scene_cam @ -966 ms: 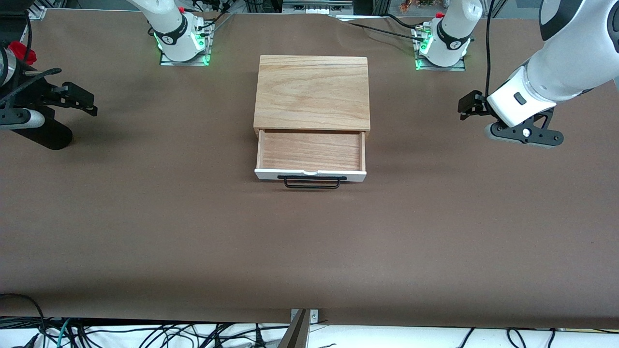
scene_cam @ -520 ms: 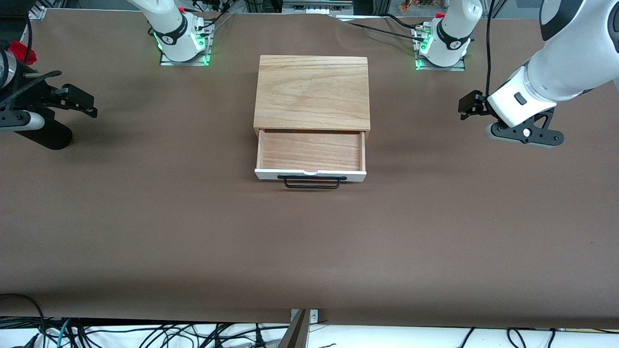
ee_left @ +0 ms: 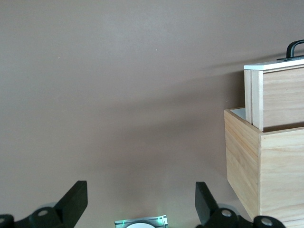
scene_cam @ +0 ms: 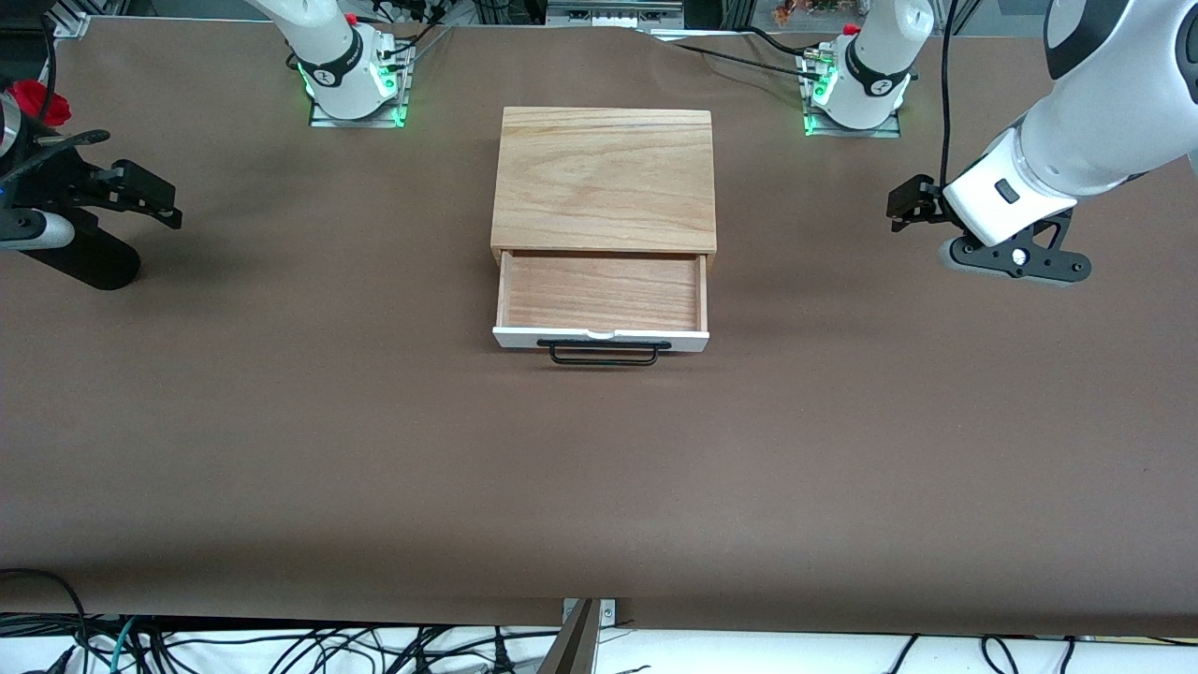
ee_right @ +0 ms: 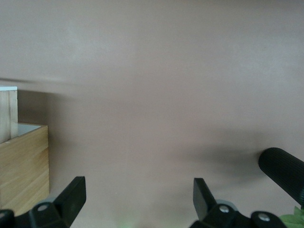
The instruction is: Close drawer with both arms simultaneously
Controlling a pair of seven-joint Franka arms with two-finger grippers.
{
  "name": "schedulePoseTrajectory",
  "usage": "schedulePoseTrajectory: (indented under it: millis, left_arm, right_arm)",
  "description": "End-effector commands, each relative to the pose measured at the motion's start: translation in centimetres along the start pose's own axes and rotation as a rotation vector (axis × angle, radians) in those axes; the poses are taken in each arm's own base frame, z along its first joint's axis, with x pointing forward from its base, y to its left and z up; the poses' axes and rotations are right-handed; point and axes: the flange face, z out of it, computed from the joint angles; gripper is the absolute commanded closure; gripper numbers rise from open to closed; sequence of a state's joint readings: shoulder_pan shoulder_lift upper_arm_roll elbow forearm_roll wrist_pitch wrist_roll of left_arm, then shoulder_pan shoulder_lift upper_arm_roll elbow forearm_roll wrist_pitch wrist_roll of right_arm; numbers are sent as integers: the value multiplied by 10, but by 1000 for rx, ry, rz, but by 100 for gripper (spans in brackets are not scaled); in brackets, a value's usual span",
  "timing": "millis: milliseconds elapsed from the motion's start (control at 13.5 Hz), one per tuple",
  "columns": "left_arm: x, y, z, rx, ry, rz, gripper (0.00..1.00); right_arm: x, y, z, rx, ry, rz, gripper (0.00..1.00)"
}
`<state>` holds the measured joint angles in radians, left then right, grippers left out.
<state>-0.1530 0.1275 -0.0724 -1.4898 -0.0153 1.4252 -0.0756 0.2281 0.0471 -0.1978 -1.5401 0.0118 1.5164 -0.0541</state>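
The drawer [scene_cam: 602, 292] is pulled out of the wooden casing [scene_cam: 604, 178] toward the front camera; it is empty, with a white front panel [scene_cam: 599, 339] and a black wire handle [scene_cam: 604, 354]. My left gripper [scene_cam: 1015, 262] hangs over bare table toward the left arm's end, open and empty. In the left wrist view [ee_left: 140, 209] its fingers [ee_left: 73, 202] stand wide apart, and the drawer [ee_left: 280, 95] juts from the casing [ee_left: 266, 171]. My right gripper [scene_cam: 33, 229] hangs over the right arm's end, open and empty [ee_right: 137, 204]; the casing [ee_right: 23, 166] shows at that view's edge.
A brown cloth [scene_cam: 599, 487] covers the table. The two arm bases [scene_cam: 351, 89] [scene_cam: 852, 89] with green lights flank the casing's back. A black ribbed cylinder [scene_cam: 89, 262] lies by the right gripper and also shows in the right wrist view [ee_right: 282, 173]. Cables hang along the table's front edge.
The right gripper has drifted slightly toward the right arm's end of the table. The left arm and the drawer have not moved.
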Motion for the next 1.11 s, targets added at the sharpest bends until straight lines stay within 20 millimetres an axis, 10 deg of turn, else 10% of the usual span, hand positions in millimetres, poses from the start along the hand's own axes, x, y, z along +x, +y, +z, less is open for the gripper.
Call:
schedulePoseTrajectory:
  millis: [0,1041]
  left_arm:
    - [1,-4,-6,6,-5,12,0]
    - [1,-7,-5,7,-8,1,0]
  right_arm:
    - [8,-6,16,1,-59,-27,0]
    - [4,-13,-5,14,16,-39,0]
